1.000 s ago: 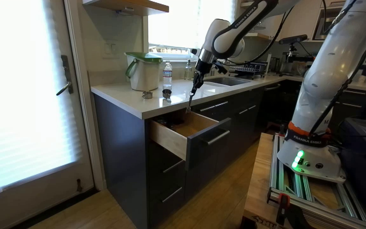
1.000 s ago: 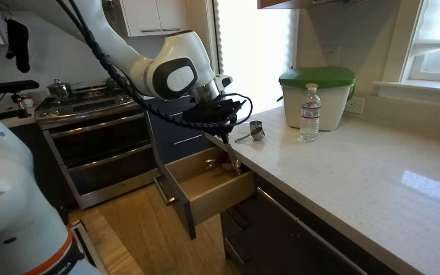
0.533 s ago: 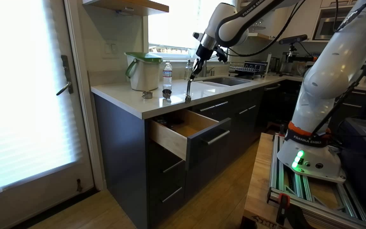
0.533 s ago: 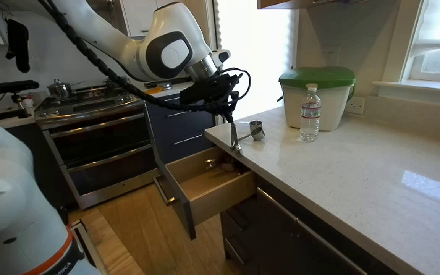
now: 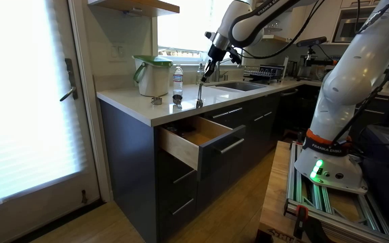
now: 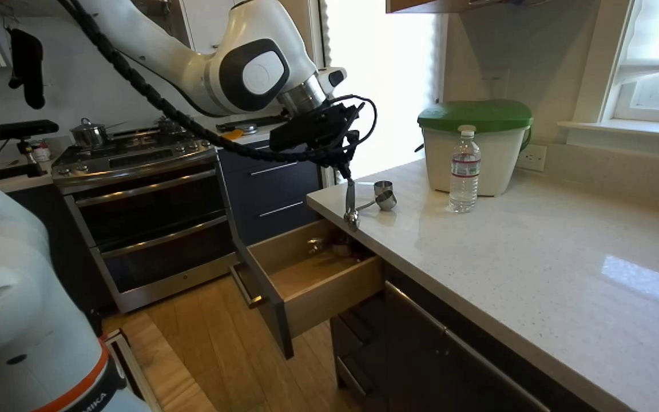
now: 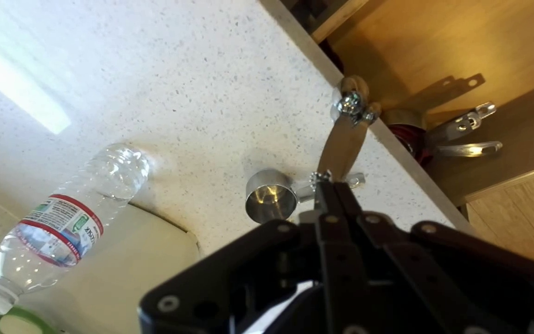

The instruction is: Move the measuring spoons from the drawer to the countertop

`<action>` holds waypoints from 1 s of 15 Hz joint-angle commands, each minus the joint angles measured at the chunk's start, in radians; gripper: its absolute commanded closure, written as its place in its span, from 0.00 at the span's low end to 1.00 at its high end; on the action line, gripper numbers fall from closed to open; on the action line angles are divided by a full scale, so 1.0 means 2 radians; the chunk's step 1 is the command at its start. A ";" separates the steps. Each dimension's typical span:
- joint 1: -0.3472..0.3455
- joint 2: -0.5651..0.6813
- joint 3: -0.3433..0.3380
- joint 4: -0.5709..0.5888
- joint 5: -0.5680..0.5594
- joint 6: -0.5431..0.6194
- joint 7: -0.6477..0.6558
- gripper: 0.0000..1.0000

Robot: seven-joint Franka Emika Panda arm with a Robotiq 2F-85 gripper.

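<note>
My gripper [image 5: 203, 80] is shut on the handle end of the metal measuring spoons [image 5: 199, 96], which hang down bowls lowest. In an exterior view the gripper [image 6: 345, 173] is above the front edge of the white countertop [image 6: 535, 257]. In the wrist view the fingertips [image 7: 334, 183] pinch the spoons [image 7: 345, 144], with a beaded chain beside them. The bowls are at the countertop's edge, above the drawer's back. I cannot tell whether they touch the countertop. The drawer [image 5: 181, 150] is pulled open, with its pale inner box [image 6: 335, 289] showing; its far inside is partly hidden.
Two metal measuring cups [image 6: 386, 200] stand on the countertop beside the spoons, one close by in the wrist view [image 7: 270, 197]. Behind are a water bottle [image 6: 464, 171] and a green-lidded bin [image 6: 478, 149]. More metal utensils [image 7: 461, 125] lie in the drawer. A sink [image 5: 241, 86] lies farther along.
My gripper has lifted the measuring spoons up out of the drawer to countertop height. In the last half second they shifted only slightly upward. The drawer and cups have not moved.
</note>
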 commanded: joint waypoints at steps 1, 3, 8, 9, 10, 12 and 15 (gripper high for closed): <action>0.016 0.002 -0.018 0.008 -0.006 -0.002 0.008 0.99; 0.013 0.005 -0.021 0.026 -0.010 0.003 0.013 0.99; 0.009 0.046 -0.038 0.085 -0.005 0.018 0.015 0.99; 0.008 0.059 -0.042 0.097 -0.003 0.021 0.017 0.99; 0.006 0.073 -0.046 0.109 -0.002 0.028 0.020 0.99; 0.008 0.101 -0.058 0.131 0.015 0.041 0.016 0.99; 0.004 0.145 -0.068 0.159 0.039 0.072 0.009 0.99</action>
